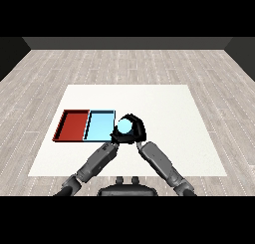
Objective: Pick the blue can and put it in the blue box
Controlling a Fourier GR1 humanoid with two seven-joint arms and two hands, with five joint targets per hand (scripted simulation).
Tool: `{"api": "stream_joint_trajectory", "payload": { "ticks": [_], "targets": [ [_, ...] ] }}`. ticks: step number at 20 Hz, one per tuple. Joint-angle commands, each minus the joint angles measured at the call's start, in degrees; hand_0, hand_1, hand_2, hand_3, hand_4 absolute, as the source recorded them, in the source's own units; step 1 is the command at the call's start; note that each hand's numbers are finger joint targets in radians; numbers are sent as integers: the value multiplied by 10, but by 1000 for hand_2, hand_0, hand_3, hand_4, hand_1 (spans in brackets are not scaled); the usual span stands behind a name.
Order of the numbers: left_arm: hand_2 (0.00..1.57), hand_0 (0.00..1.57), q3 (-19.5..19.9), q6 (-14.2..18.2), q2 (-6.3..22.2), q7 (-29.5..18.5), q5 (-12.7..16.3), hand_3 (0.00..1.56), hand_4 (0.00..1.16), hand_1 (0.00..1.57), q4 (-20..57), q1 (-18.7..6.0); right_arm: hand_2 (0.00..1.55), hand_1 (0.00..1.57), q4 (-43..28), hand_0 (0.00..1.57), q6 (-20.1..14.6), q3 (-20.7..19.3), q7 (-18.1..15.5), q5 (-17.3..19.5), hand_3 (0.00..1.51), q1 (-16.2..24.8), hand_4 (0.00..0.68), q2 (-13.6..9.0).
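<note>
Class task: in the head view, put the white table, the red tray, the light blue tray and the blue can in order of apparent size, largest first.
1. White table, by far the largest.
2. Red tray and light blue tray: they look alike, so no ranking between them.
3. Blue can, smallest, partly hidden by the right hand curled round it.

Single view, head-mounted. Camera sat above and behind the white tabletop, looking down and forward across it. Both grey forearms entered from the lower corners and met near frame centre. The whole tabletop fitted within the frame, seen from moderately far; wooden floor surrounded it, with a dark wall along the far edge. The red tray and the light blue tray lay left of centre. No second view; no shared coverage.
</note>
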Motion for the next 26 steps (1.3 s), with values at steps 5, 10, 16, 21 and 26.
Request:
{"api": "stream_joint_trajectory", "payload": {
  "ticks": [5,10,16,21,26],
  "targets": [
    [1571,1571,-6,-8,-5,-89,15,1537,1056,1571,24,6,1243,1163,-6,1163,50,-16,1,-44,1097,2,397,4],
    [1571,1571,-5,7,-5,-89,16,1535,1122,1571,27,-13,0,0,-7,0,78,-25,47,39,0,12,0,-1],
    [1571,1571,-12,9,-5,-113,31,1520,1133,1571,63,-31,0,0,-24,0,72,-20,33,54,0,40,0,3],
    [1571,1571,25,21,-5,-85,-16,1526,1142,1571,49,-16,0,0,-15,0,113,-92,21,28,0,21,0,4],
    [1571,1571,38,34,9,-81,-26,1533,1152,1571,68,-26,0,0,-112,0,129,-115,-26,-7,0,112,0,-15]
  ]
}}
